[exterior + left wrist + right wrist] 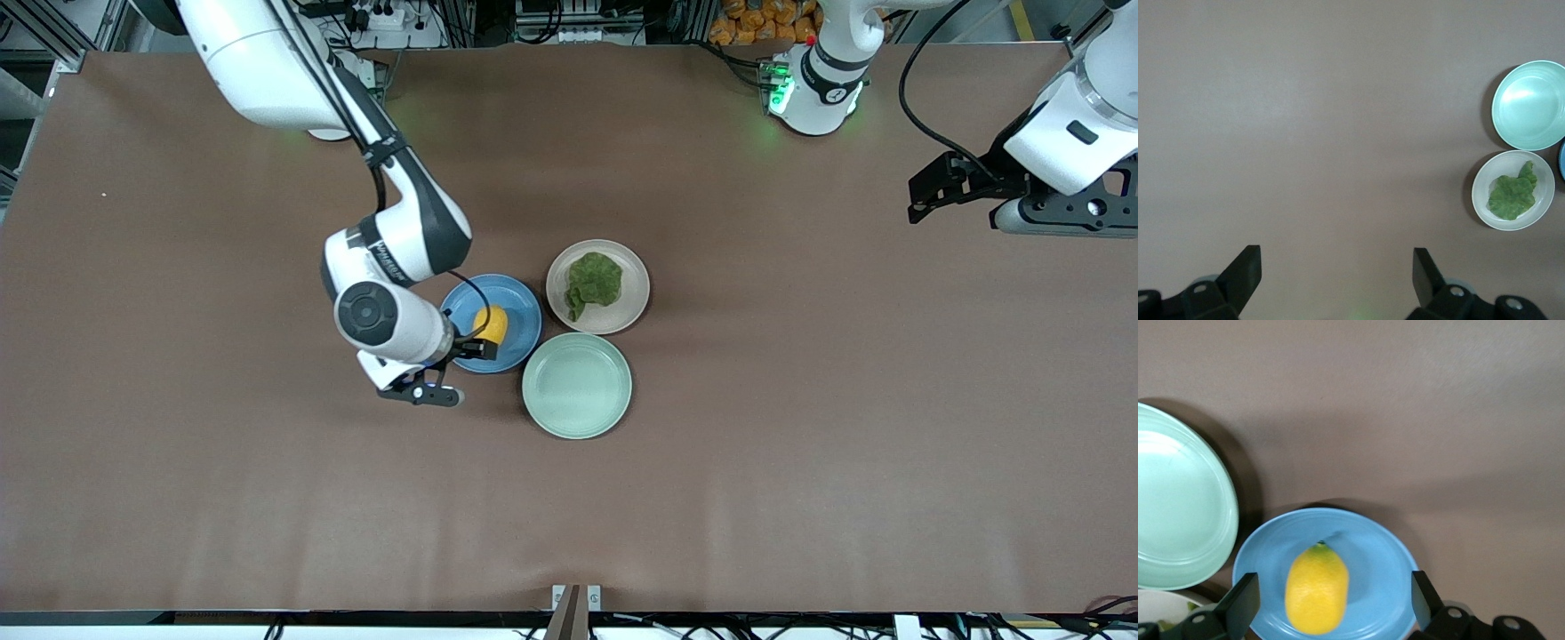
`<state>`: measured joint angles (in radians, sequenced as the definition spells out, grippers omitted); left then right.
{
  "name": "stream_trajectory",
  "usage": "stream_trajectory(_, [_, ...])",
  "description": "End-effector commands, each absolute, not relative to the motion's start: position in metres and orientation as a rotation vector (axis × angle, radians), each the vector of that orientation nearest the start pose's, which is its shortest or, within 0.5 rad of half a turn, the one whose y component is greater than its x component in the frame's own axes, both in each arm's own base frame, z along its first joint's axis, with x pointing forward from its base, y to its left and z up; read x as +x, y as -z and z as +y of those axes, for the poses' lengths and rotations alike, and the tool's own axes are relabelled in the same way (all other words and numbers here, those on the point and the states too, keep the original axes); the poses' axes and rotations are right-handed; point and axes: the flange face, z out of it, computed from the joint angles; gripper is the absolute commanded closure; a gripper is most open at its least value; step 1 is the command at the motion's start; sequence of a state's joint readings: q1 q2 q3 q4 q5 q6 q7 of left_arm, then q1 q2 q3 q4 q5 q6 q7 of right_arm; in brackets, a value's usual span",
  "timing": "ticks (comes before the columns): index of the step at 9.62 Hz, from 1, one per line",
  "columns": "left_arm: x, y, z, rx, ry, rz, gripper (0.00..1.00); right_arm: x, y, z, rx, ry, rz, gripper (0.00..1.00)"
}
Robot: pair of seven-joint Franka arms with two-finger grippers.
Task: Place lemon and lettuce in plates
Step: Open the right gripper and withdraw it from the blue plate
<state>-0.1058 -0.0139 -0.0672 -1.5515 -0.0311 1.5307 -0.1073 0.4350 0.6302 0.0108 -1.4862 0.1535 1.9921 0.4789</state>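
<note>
Lemon (491, 325) lies in the blue plate (520, 307), lettuce (594, 281) in the beige plate (633, 286). Right gripper (1331, 603) hovers over the lemon, fingers spread and empty. Left gripper (1337, 273) waits over bare table (800, 400), fingers spread.

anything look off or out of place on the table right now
Nothing stands out. The lemon lies whole in the blue plate, the lettuce sits inside the beige plate, and the mint-green plate sits flat. No spills or damage show.

High front cam facing robots; wrist cams downward (shared: mint plate (577, 385)).
</note>
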Motion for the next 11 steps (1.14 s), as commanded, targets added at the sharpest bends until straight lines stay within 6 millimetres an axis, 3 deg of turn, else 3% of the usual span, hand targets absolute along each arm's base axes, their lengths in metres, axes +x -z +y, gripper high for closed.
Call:
stream_trajectory(1, [0.544, -0.641, -0.098, -3.170, -0.038, 0.135, 0.00, 0.644, -0.322, 0.279, -3.058, -0.282, 0.055, 0.00])
stream_trajectory(2, [0.544, -0.641, -0.097, -3.146, -0.033, 0.141, 0.00, 0.651, -0.329, 0.265, -3.094, -0.257, 0.022, 0.00])
stream_trajectory(4, [0.546, -0.639, -0.101, -3.134, -0.024, 0.151, 0.00, 0.653, -0.343, 0.257, -3.144, -0.226, -0.009, 0.00])
stream_trajectory(7, [0.552, -0.641, -0.100, -3.110, 0.049, 0.154, 0.00, 0.664, -0.361, 0.213, -3.133, -0.257, -0.066, 0.00])
stream_trajectory(11, [0.551, -0.643, -0.097, -3.118, 0.053, 0.145, 0.00, 0.672, -0.402, 0.143, -3.111, -0.235, -0.119, 0.00])
